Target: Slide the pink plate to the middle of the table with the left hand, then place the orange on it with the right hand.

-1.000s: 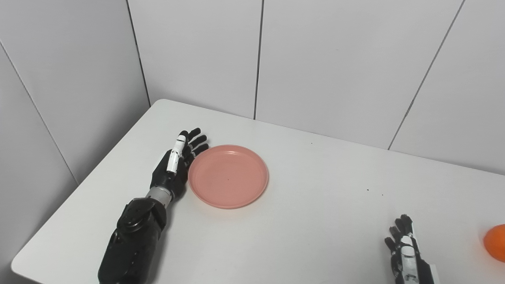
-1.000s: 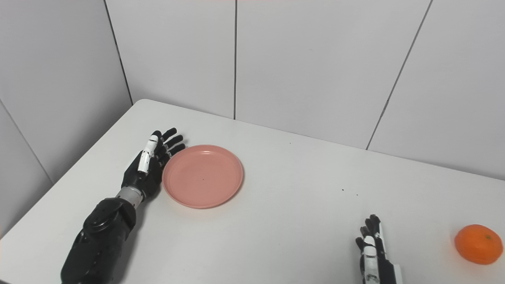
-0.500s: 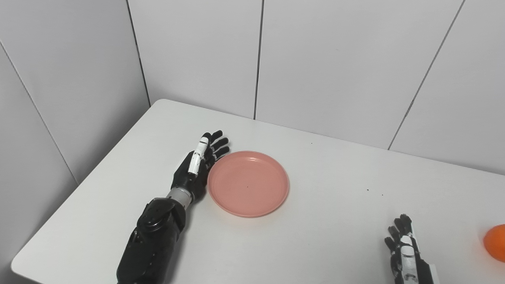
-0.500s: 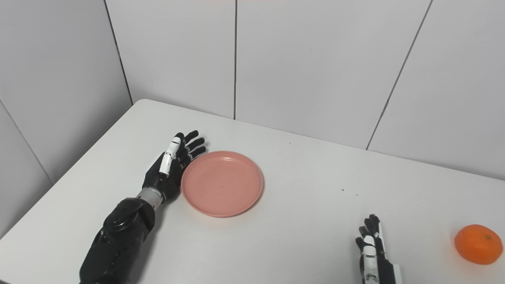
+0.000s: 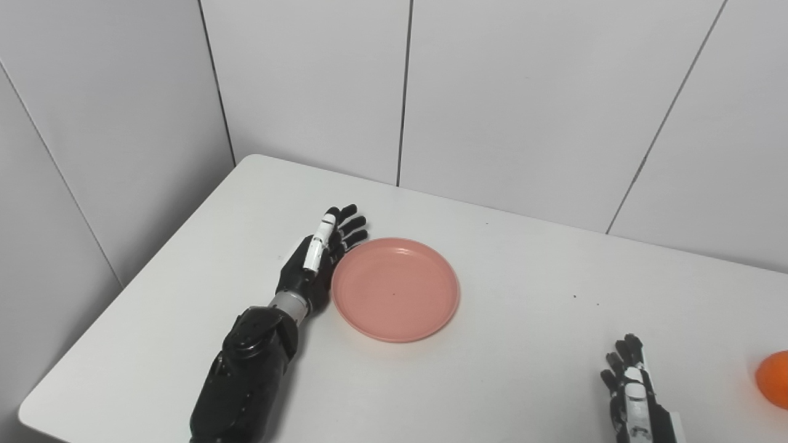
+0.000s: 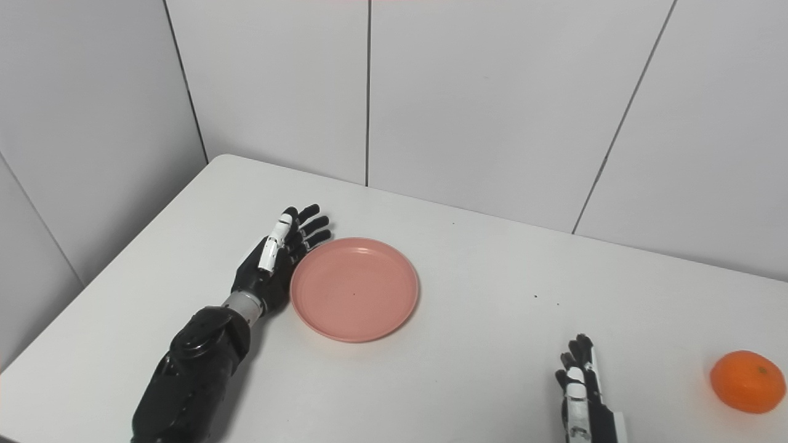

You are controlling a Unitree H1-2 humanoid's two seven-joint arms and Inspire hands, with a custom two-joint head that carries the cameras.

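Note:
A round pink plate [image 5: 395, 289] lies empty on the white table [image 5: 523, 344], left of its middle. My left hand [image 5: 317, 258] is open, fingers straight, its edge flat against the plate's left rim. An orange [image 6: 747, 381] sits on the table at the far right, cut by the frame edge in the left eye view [image 5: 774, 379]. My right hand [image 6: 580, 394] is open and empty at the table's near edge, well left of the orange.
Grey panelled walls stand behind the table and to its left. The table's rounded far-left corner [image 5: 249, 161] is behind my left hand. A few small dark specks [image 5: 574, 296] mark the table right of the plate.
My left hand has pushed the plate to the right across the table, a larger move first and a small one since. My right hand and the orange have not moved.

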